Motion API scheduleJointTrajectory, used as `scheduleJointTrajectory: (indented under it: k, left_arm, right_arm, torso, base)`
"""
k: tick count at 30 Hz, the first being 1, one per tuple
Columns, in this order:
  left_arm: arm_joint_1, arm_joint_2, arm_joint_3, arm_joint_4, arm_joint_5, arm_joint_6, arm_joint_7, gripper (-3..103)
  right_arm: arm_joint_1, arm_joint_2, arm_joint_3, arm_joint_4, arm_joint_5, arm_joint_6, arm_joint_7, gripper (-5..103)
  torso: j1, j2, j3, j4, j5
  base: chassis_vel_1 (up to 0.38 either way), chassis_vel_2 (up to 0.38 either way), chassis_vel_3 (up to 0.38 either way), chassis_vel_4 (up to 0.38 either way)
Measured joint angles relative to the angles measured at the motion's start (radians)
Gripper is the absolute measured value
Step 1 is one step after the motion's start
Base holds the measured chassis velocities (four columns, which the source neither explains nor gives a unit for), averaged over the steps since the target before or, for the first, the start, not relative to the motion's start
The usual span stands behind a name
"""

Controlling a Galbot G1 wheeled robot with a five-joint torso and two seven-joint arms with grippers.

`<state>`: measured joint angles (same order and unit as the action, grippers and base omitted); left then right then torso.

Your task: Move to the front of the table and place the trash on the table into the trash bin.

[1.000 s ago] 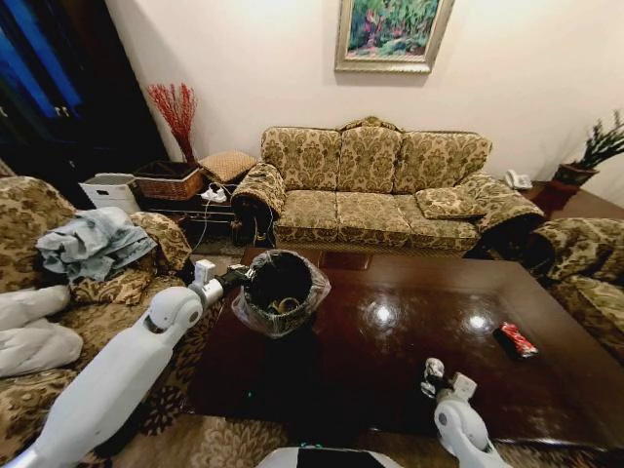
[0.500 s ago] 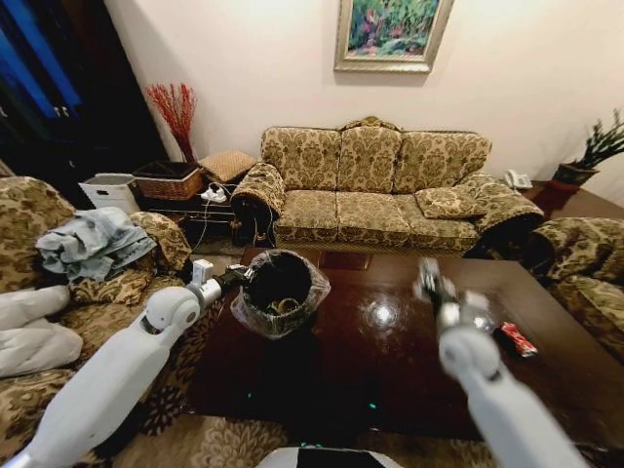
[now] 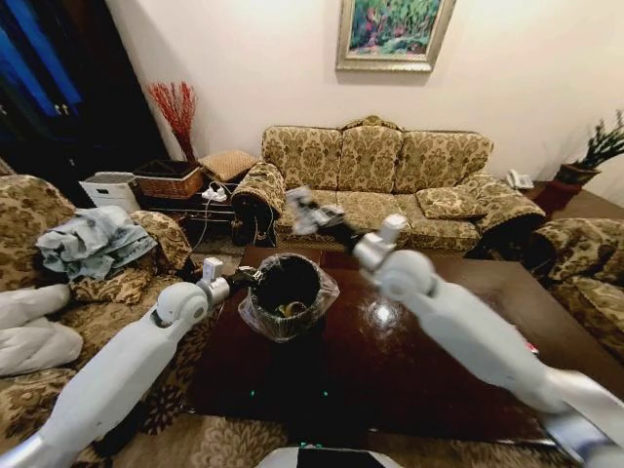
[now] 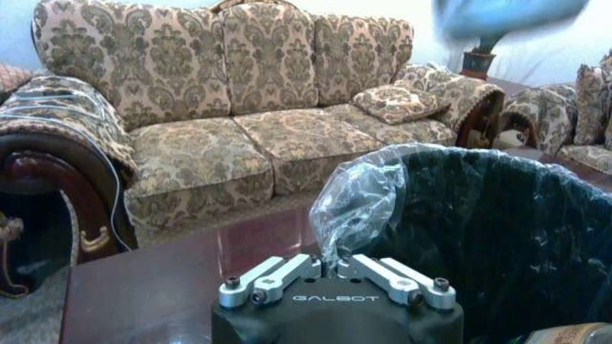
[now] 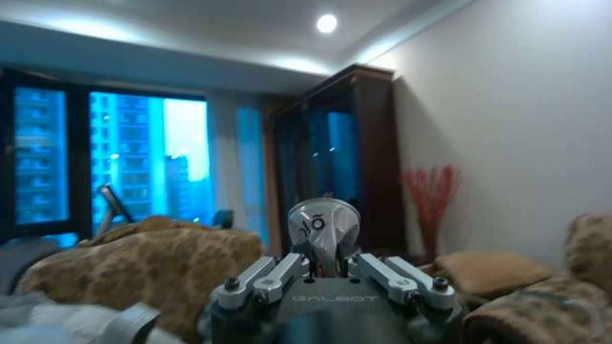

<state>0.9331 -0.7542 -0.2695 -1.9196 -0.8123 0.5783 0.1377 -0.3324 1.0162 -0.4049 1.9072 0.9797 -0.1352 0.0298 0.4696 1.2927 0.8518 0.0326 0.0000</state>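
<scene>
A home living room. A gold-patterned three-seat sofa point(image 3: 375, 185) stands against a cream wall under a framed painting point(image 3: 393, 33), with matching armchairs either side of a glossy dark wood coffee table point(image 3: 409, 366). A woven basket point(image 3: 168, 179), red dried branches point(image 3: 176, 109), a potted plant point(image 3: 595, 151) and a tall dark cabinet point(image 5: 330, 154) beside night-time city windows point(image 5: 105, 161) complete the domestic setting.

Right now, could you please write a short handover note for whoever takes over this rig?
Left gripper: fingers shut on the trash bin's clear liner, steadying the trash bin standing on the table.
Right gripper: fingers shut on a silver can, raised near the bin, not yet released.
Done: some trash already lies in the bin.
Left: drop the can in; a red can waits on the table's right side.
</scene>
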Motion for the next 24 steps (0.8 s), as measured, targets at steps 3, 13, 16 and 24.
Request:
scheduleJointTrajectory:
  k: [3, 13, 16, 24]
  left_arm:
    - [-0.005, 0.002, -0.001, 0.007, -0.001, 0.000, 0.003, 3]
    - [-0.016, 0.007, -0.009, 0.022, -0.005, -0.001, 0.009, 3]
    - [-0.020, 0.007, -0.009, 0.024, -0.005, -0.002, 0.009, 3]
    - [-0.016, 0.006, -0.010, 0.018, -0.007, 0.001, 0.001, 3]
  right_arm:
    - [-0.007, 0.020, -0.035, -0.003, -0.008, -0.009, 0.004, 16]
    - [-0.124, -0.046, -0.009, 0.020, -0.129, -0.048, -0.029, 20]
    - [-0.188, -0.090, 0.037, 0.057, -0.160, -0.056, -0.031, 36]
    - [-0.326, -0.150, 0.182, 0.152, -0.170, -0.062, -0.006, 63]
  torso:
    - [0.000, 0.000, 0.000, 0.0000, -0.0002]
    - [0.000, 0.000, 0.000, -0.0005, 0.0003]
    - [0.000, 0.000, 0.000, -0.0006, 0.0001]
    - [0.000, 0.000, 0.000, -0.0001, 0.0000]
  base:
    - [0.000, 0.000, 0.000, 0.000]
    - [0.000, 0.000, 0.000, 0.000]
    - [0.000, 0.000, 0.000, 0.000]
    - [0.000, 0.000, 0.000, 0.000]
